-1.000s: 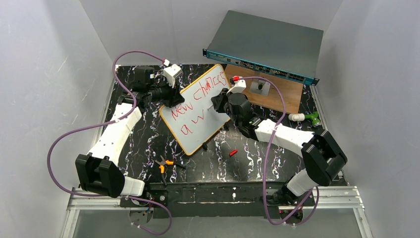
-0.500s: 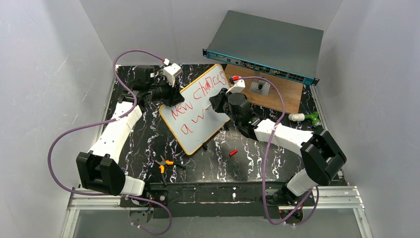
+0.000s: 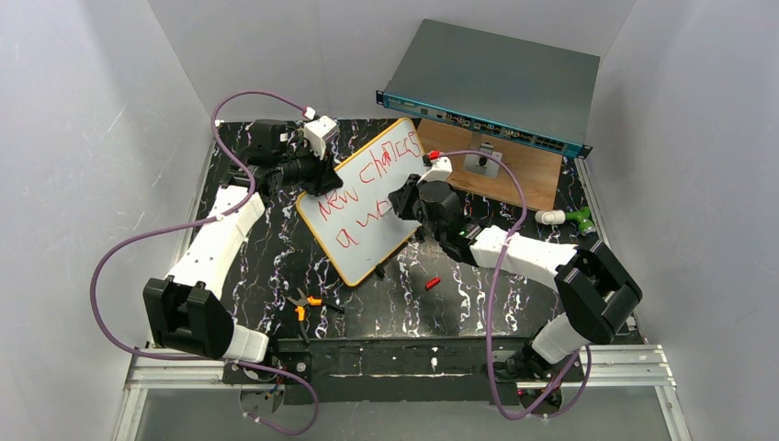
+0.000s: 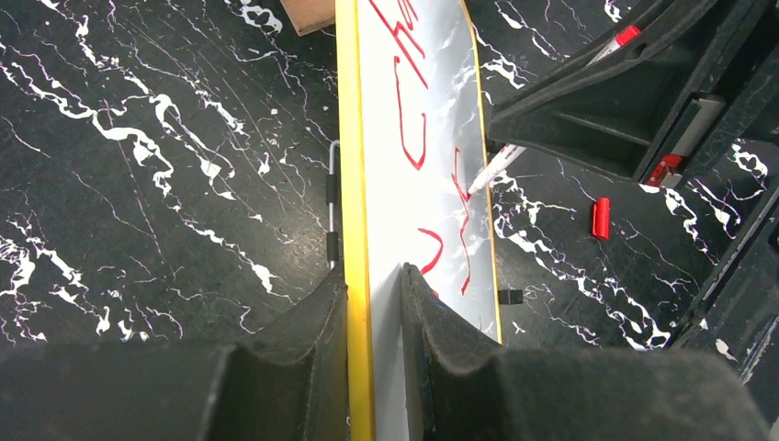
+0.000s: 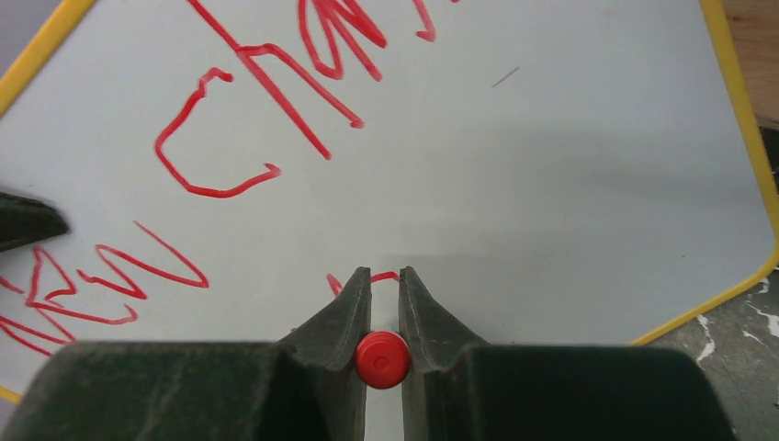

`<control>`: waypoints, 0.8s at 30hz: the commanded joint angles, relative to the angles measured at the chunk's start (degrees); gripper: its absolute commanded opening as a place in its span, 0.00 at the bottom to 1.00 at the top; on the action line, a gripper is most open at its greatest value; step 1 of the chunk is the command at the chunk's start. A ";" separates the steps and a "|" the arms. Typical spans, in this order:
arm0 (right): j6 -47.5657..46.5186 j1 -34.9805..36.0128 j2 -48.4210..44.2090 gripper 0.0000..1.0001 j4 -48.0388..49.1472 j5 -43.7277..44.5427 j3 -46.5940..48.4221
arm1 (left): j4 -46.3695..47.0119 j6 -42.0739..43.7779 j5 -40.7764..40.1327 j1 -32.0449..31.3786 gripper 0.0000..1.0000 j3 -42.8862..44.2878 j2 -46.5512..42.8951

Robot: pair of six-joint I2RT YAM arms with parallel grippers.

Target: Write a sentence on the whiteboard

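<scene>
The whiteboard (image 3: 390,188), white with an orange rim, stands tilted at the table's middle. My left gripper (image 3: 321,182) is shut on its upper left edge; in the left wrist view the rim (image 4: 352,184) runs between the jaws of that gripper (image 4: 375,285). The sentence (image 3: 367,177) is red handwriting in two lines, the lower line (image 3: 363,228) short. My right gripper (image 3: 402,204) is shut on a marker, whose red end (image 5: 382,358) shows between the fingers. The marker (image 4: 496,167) touches the board by the lower line. Red strokes (image 5: 266,92) show in the right wrist view.
A red marker cap (image 3: 433,282) lies on the black marbled table in front of the board. Orange-handled pliers (image 3: 305,304) lie near the front. A brown wooden board (image 3: 528,175) and a grey rack unit (image 3: 496,87) are behind. A green and white tool (image 3: 570,218) lies at the right.
My right gripper has shifted slightly lower over the board, and the lower red line has gained a stroke. The left gripper keeps its hold on the board's edge.
</scene>
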 commanded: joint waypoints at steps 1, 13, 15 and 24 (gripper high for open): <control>-1.35 -1.96 0.84 0.01 -3.04 4.78 1.91 | -2.76 5.92 -1.91 -1.04 0.00 -0.27 0.58; -4.14 -3.39 2.45 0.01 -1.65 2.08 8.22 | -2.72 5.93 -2.06 -1.04 0.00 -0.70 -0.17; -4.07 -3.20 2.33 0.01 -1.40 1.70 8.88 | -2.79 5.94 -1.98 -1.02 0.00 -0.72 -0.20; -3.66 -2.10 2.65 0.01 -0.84 0.34 11.10 | -2.79 5.88 -1.98 -0.96 0.00 -0.68 -0.28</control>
